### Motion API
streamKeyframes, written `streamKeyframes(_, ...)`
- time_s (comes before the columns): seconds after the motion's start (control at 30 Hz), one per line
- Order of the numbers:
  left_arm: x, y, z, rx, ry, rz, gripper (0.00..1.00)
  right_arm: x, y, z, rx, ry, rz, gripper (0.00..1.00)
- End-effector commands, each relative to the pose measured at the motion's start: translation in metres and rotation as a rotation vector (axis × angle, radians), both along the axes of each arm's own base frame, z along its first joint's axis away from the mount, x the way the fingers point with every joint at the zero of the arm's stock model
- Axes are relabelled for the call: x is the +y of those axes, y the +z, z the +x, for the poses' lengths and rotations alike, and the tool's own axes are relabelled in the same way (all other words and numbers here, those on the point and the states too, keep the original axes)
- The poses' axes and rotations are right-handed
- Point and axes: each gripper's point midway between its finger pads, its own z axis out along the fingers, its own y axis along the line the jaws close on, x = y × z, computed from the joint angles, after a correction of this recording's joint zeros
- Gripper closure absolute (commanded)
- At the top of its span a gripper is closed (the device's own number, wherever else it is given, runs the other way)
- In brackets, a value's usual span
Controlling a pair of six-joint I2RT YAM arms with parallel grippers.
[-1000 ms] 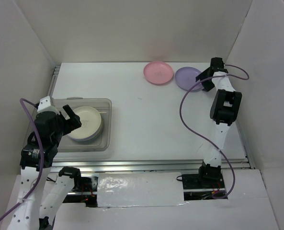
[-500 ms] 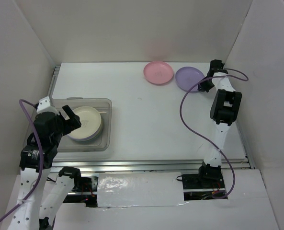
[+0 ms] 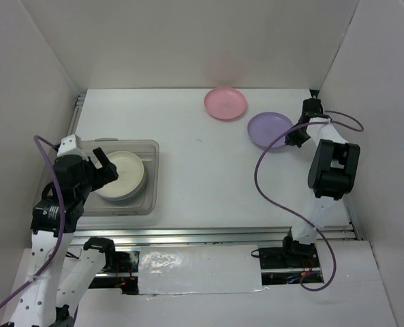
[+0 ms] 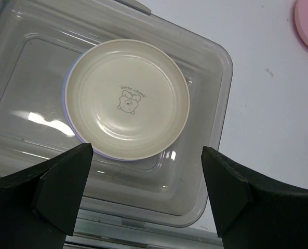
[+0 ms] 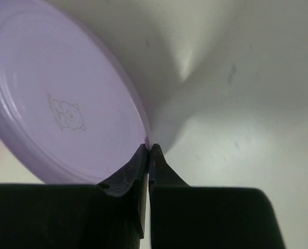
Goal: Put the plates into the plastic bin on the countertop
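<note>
The cream plate lies in the plastic bin, just ahead of the left fingers, which are spread wide and hold nothing. The left wrist view shows a purple edge under it; how many plates lie below, I cannot tell. Two plates are not yet in. The right fingers pinch the rim of the purple plate. The pink plate is on the counter beyond them, its edge just showing at the left of the right wrist view.

— What colour are the plates?
— A pink plate, a lilac plate with a faint bear outline, and a cream plate with a small grey bear print
— And around them?
— A clear, greyish bin, a white table and purple cables
</note>
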Motion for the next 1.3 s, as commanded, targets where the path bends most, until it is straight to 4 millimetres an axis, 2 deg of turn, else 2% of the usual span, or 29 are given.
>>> streamKeyframes(0.0, -0.013, 0.011, 0.013, -0.017, -0.08, -0.006, 0.01, 0.015, 0.11, 0.002, -0.282, 0.028, -0.141, 1.0)
streamKeyframes(0.07, -0.015, 0.019, 0.016, -0.038, -0.086, -0.015, 0.01, 0.039, 0.126, -0.011, -0.287, 0.103, -0.194, 1.0)
streamKeyframes(0.1, -0.016, 0.024, 0.016, -0.068, -0.083, -0.026, 0.01, 0.067, 0.143, -0.018, -0.317, 0.161, -0.214, 1.0)
streamKeyframes(0.13, -0.015, 0.026, 0.016, -0.09, -0.079, -0.028, 0.01, 0.093, 0.148, -0.025, -0.317, 0.219, -0.219, 1.0)
streamKeyframes(0.17, -0.015, 0.02, 0.018, -0.106, -0.071, -0.032, 0.01, 0.114, 0.153, -0.031, -0.328, 0.262, -0.225, 1.0)
streamKeyframes(0.2, -0.011, 0.022, 0.016, -0.145, -0.046, -0.034, 0.01, 0.157, 0.164, -0.042, -0.364, 0.353, -0.21, 1.0)
streamKeyframes(0.3, -0.001, 0.029, 0.006, -0.167, 0.01, -0.034, 0.01, 0.225, 0.174, -0.056, -0.419, 0.477, -0.125, 1.0)
streamKeyframes(0.33, 0.004, 0.03, 0.004, -0.181, 0.039, -0.029, 0.01, 0.27, 0.174, -0.072, -0.423, 0.575, -0.063, 1.0)
streamKeyframes(0.37, 0.007, 0.03, 0.002, -0.187, 0.057, -0.03, 0.01, 0.292, 0.176, -0.078, -0.434, 0.605, -0.028, 1.0)
streamKeyframes(0.4, 0.009, 0.036, -0.004, -0.214, 0.068, -0.033, 0.01, 0.335, 0.177, -0.092, -0.444, 0.694, 0.015, 1.0)
streamKeyframes(0.47, 0.01, 0.038, -0.008, -0.24, 0.076, -0.041, 0.01, 0.381, 0.18, -0.107, -0.457, 0.769, 0.091, 1.0)
streamKeyframes(0.5, 0.011, 0.042, -0.013, -0.264, 0.082, -0.048, 0.01, 0.402, 0.176, -0.108, -0.454, 0.794, 0.102, 1.0)
streamKeyframes(0.53, 0.012, 0.043, -0.015, -0.27, 0.089, -0.049, 0.01, 0.432, 0.174, -0.124, -0.453, 0.85, 0.119, 1.0)
streamKeyframes(0.57, 0.014, 0.044, -0.017, -0.276, 0.095, -0.047, 0.01, 0.446, 0.173, -0.127, -0.455, 0.861, 0.132, 1.0)
streamKeyframes(0.63, 0.015, 0.046, -0.02, -0.292, 0.1, -0.05, 0.01, 0.48, 0.161, -0.129, -0.434, 0.907, 0.153, 1.0)
streamKeyframes(0.67, 0.014, 0.046, -0.019, -0.292, 0.1, -0.05, 0.01, 0.508, 0.156, -0.134, -0.43, 0.944, 0.167, 1.0)
streamKeyframes(0.73, 0.013, 0.044, -0.018, -0.283, 0.094, -0.05, 0.01, 0.529, 0.147, -0.14, -0.409, 0.971, 0.163, 1.0)
streamKeyframes(0.77, 0.012, 0.044, -0.017, -0.276, 0.088, -0.05, 0.01, 0.551, 0.142, -0.141, -0.406, 0.99, 0.177, 1.0)
streamKeyframes(0.97, 0.006, 0.04, -0.011, -0.255, 0.048, -0.047, 0.01, 0.593, 0.119, -0.142, -0.385, 0.982, 0.221, 1.0)
streamKeyframes(1.07, 0.004, 0.04, -0.009, -0.256, 0.031, -0.044, 0.01, 0.603, 0.116, -0.136, -0.391, 0.963, 0.25, 1.0)
streamKeyframes(1.23, 0.0, 0.039, -0.007, -0.249, 0.008, -0.043, 0.01, 0.607, 0.117, -0.133, -0.389, 0.951, 0.223, 1.0)
streamKeyframes(1.27, -0.001, 0.04, -0.007, -0.252, 0.005, -0.044, 0.01, 0.607, 0.116, -0.132, -0.387, 0.949, 0.222, 0.95)
